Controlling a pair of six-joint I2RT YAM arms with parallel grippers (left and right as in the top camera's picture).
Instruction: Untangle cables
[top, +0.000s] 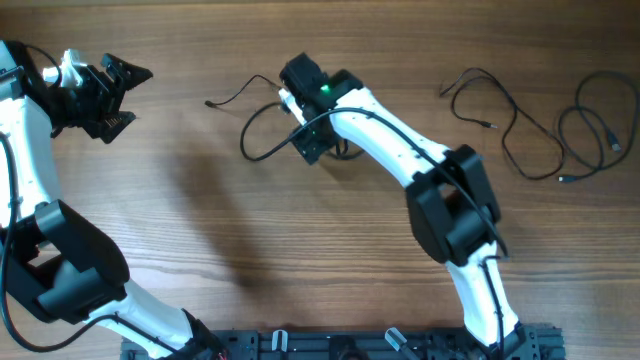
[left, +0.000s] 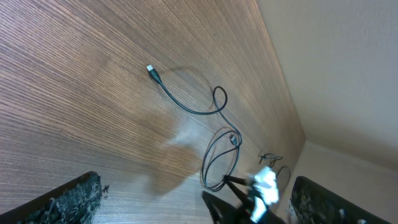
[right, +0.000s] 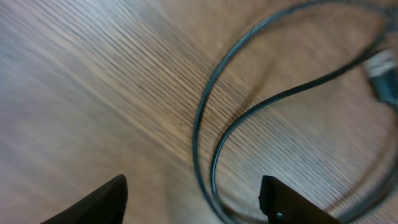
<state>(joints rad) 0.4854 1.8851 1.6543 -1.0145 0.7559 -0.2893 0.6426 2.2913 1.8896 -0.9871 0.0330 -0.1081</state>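
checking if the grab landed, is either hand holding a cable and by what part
Nothing is held. The left hand is open and empty; the right hand is open, straddling a cable loop on the table.

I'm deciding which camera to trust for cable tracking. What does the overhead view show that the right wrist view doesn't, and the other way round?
Only overhead: the left gripper, open at the frame's upper left, and two separated cables lying off to the right. Only right wrist: a blurred close-up of two strands curving side by side ahead of the right gripper, its fingers spread, plus a plug end at the frame's right edge. Both: the looped cable by the right gripper, and the wooden table.
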